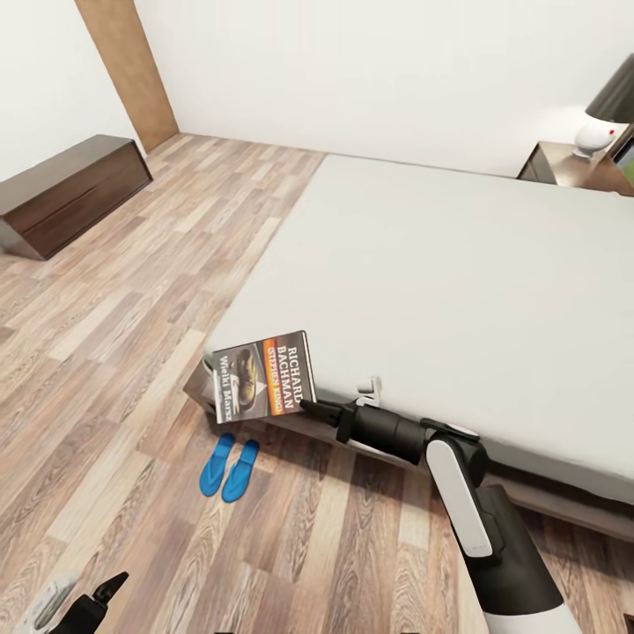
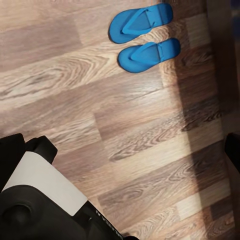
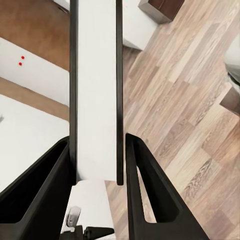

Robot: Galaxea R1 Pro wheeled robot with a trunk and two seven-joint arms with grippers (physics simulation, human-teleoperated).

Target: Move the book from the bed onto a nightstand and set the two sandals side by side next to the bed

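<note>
Head view first: the right gripper (image 1: 306, 406), black fingers on a white-and-black arm, is clamped on the corner of the thin paperback book with the dark grey cover, orange band and white lettering (image 1: 262, 376). The book is lifted up at the near left corner of the big low bed with the pale grey-white mattress (image 1: 458, 264), cover facing the camera. Down on the brown wood-plank floor (image 1: 114, 352), just in front of that bed corner, the two bright blue flip-flop sandals (image 1: 228, 468) lie side by side, a small gap between them. A low dark brown cabinet (image 1: 70, 189) sits far left against the white wall, and a dark brown nightstand (image 1: 563, 164) with a white lamp on it is far right. The left gripper (image 1: 106, 588) pokes in at the near left edge; can't tell if it's open or closed.

Left wrist view: looks down at the plank floor with both sandals together.

Right wrist view: the book's white page edge sits squeezed between both black fingers (image 3: 150, 190), held edge-on.
</note>
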